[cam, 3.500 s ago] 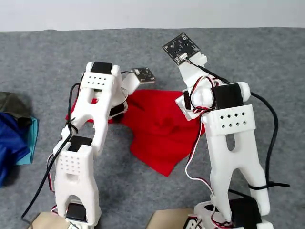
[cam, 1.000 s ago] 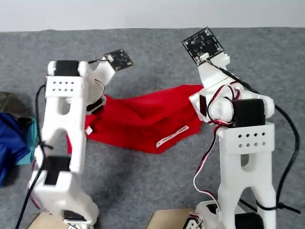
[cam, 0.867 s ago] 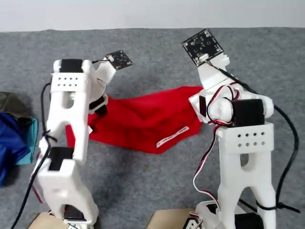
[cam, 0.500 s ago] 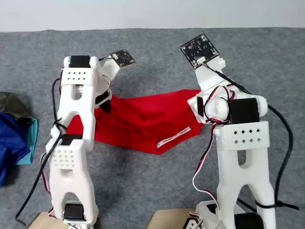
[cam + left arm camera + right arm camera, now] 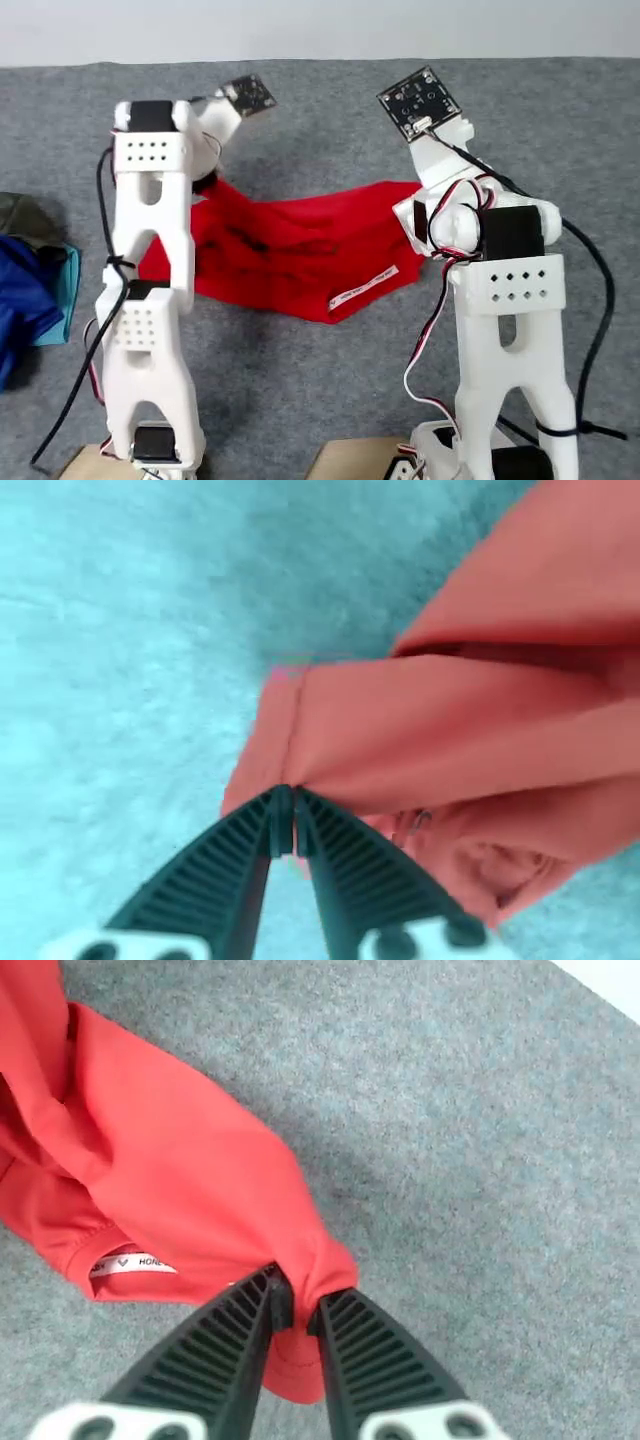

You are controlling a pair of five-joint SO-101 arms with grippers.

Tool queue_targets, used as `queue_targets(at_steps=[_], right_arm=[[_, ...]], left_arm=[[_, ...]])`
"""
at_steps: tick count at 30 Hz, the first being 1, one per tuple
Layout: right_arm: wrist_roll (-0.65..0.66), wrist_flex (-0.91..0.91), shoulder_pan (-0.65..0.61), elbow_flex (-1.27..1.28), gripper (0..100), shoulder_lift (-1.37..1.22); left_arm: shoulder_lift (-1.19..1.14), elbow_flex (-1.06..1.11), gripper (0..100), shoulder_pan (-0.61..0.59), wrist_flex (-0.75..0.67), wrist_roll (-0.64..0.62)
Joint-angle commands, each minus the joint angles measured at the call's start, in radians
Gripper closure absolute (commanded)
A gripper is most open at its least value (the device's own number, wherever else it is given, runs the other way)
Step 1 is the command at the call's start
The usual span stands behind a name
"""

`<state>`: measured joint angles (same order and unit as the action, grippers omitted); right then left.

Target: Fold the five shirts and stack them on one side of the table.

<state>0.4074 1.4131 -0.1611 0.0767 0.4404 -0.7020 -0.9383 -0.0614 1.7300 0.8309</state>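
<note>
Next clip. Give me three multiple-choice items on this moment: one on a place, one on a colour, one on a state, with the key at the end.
1. Where is the pile of clothes?
A. at the edge of the table, beside the left arm
B. between the two arms
C. beyond the right arm

2. What colour is the shirt stretched between the arms?
A. blue
B. red
C. white

3. How are the left gripper and the right gripper?
A. both open
B. only the left one shut
C. both shut on the shirt

Key: 1 A, the high view shows the pile at the edge by the left arm. 2 B, the high view shows it red. 3 C, each wrist view shows fingers pinching the cloth.
</note>
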Motion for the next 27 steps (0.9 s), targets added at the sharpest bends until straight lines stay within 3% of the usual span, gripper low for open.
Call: queue_targets(at_steps=[1,10,14,18,27], right_arm=[[-0.008,-0.025,0.016,-0.071,98.9,0.039],[-0.008,-0.024,0.015,-0.175,98.9,0.031],[-0.009,-0.022,0.012,-0.153,98.9,0.03],[-0.009,-0.025,0.01,-0.117,98.9,0.03],[-0.011,-0.073,0.01,-0.011,98.9,0.03]], left_arm=[[0.163,-0.041,100,-0.006,0.025,-0.044],[0.379,-0.008,100,-0.014,0.025,-0.097],[0.381,0.171,97,-0.046,0.023,-0.023],[0.379,0.38,86,-0.051,-0.008,0.008],[0.379,0.619,84,0.132,-0.141,0.009]])
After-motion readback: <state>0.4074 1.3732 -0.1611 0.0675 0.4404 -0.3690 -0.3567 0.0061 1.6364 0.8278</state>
